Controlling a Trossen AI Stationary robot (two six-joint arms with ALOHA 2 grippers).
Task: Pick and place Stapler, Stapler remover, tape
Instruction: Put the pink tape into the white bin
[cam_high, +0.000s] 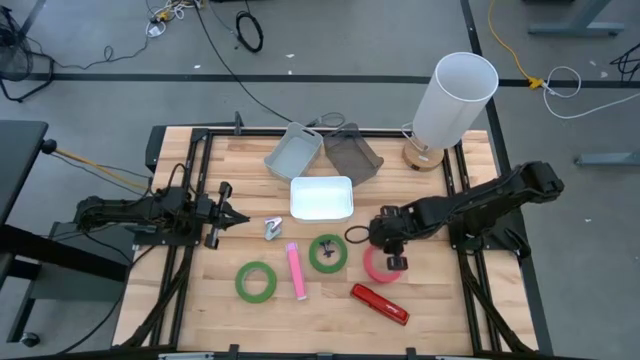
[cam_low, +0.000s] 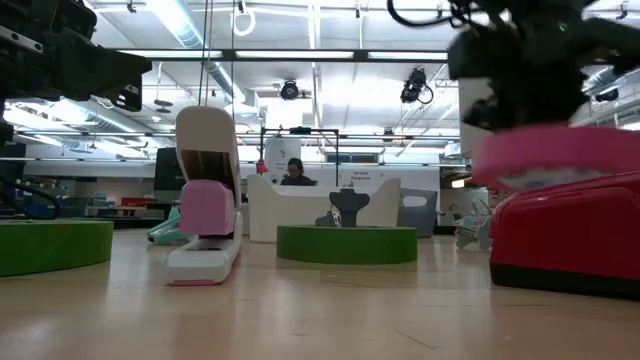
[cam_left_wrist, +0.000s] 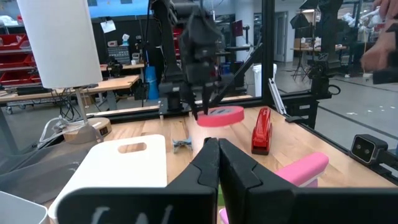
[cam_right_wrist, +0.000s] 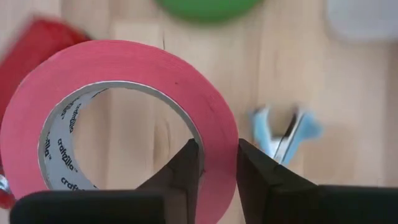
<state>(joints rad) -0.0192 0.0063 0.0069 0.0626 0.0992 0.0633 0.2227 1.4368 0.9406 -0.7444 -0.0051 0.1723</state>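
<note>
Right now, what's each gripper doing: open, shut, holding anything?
Left gripper: shut, empty, over the table's left side.
Right gripper: shut on the wall of the flat red ring-shaped tape roll, lifted off the wood.

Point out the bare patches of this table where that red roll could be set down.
Bare wood lies left of the outer green tape roll, toward the waiting left gripper, and along the front edge right of the red stapler. The middle is crowded: pink stapler, second green roll, staple remover, white tray. The right gripper holds the red tape roll there.
</note>
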